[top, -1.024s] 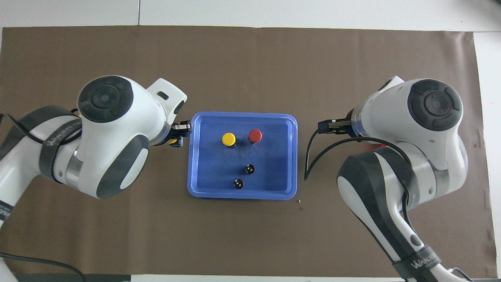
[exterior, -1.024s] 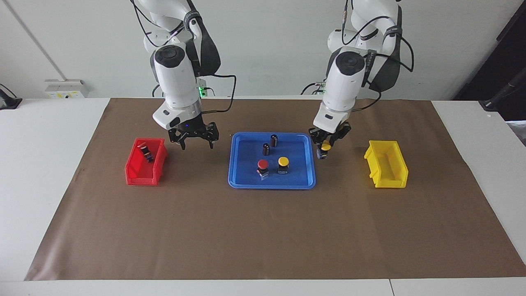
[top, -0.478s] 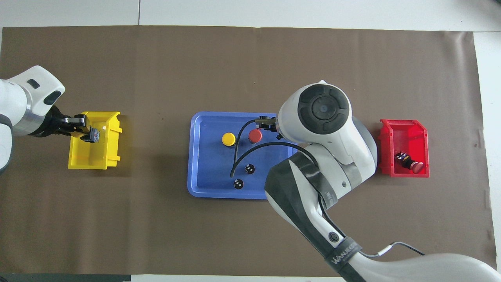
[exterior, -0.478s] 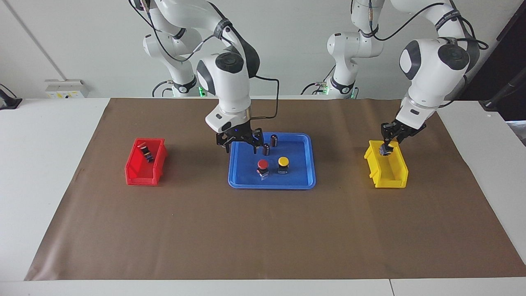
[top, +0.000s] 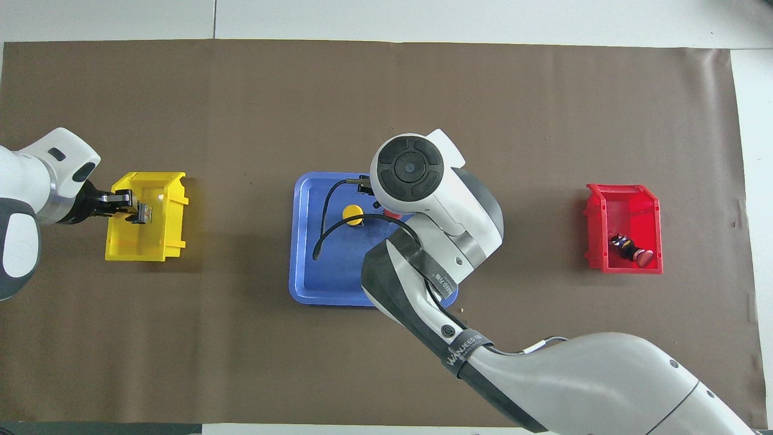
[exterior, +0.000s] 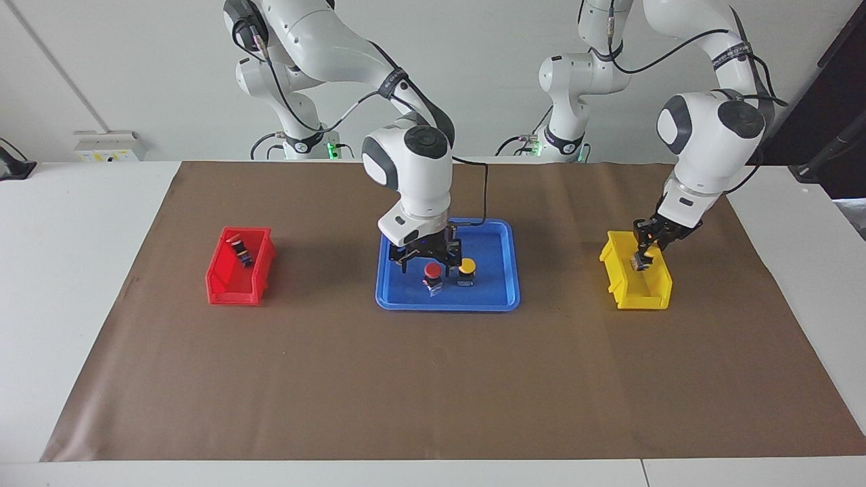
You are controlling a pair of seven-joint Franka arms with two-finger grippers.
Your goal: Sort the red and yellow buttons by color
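Two jobs at once: the left tool (exterior: 643, 251) hangs over the yellow bin (exterior: 655, 287), clamped on a yellow button (exterior: 638, 261) — letting go comes next. The right tool (exterior: 429, 254), fingers spread and empty, hovers above the red button (exterior: 432, 271) in the blue tray (exterior: 497, 301); it needs to drop lower. Beside it sits another yellow button (exterior: 466, 266). One red button (exterior: 239, 249) lies in the red bin (exterior: 230, 292).
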